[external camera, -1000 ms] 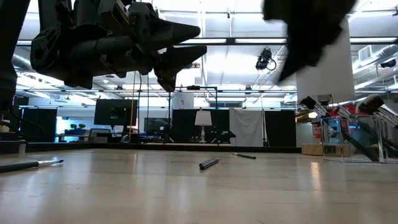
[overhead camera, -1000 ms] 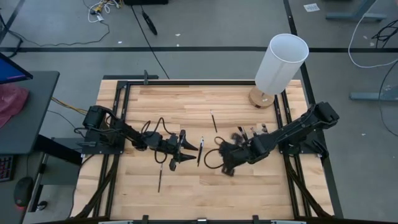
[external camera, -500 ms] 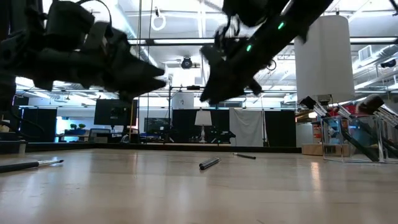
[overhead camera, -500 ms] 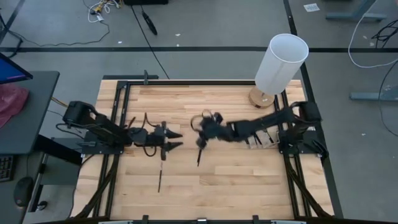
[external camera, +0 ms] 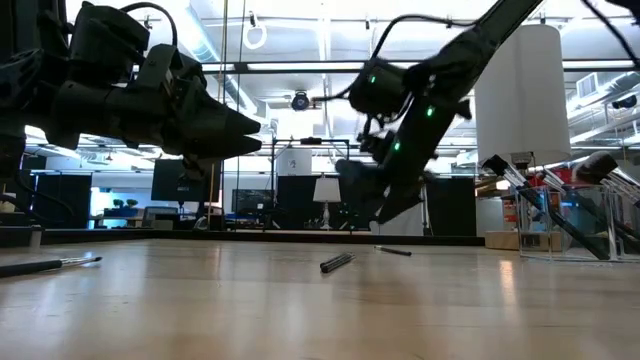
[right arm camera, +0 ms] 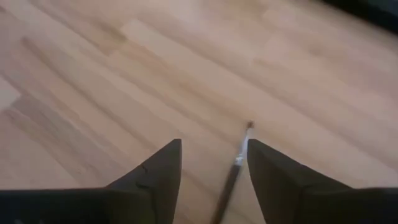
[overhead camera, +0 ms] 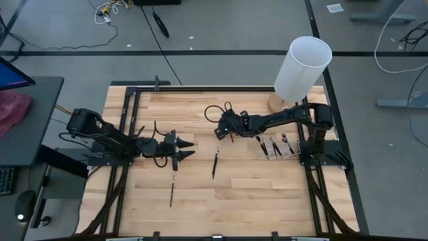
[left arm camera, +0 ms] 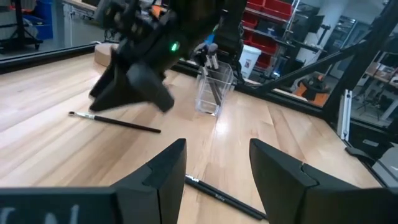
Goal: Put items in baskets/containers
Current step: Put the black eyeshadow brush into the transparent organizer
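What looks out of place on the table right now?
Three brushes lie loose on the wooden table instead of standing in the clear holder: one mid-table, one nearer the front, one under the right gripper.

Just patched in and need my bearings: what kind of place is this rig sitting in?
Most likely a robotics lab or workshop. Two arms are mounted at a wooden table on a bare concrete floor; cables trail across it, and shelving with red bins stands behind.

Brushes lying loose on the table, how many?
3: middle brush mid-table, left brush on the left side, far brush below the right gripper. Others stand in the holder.
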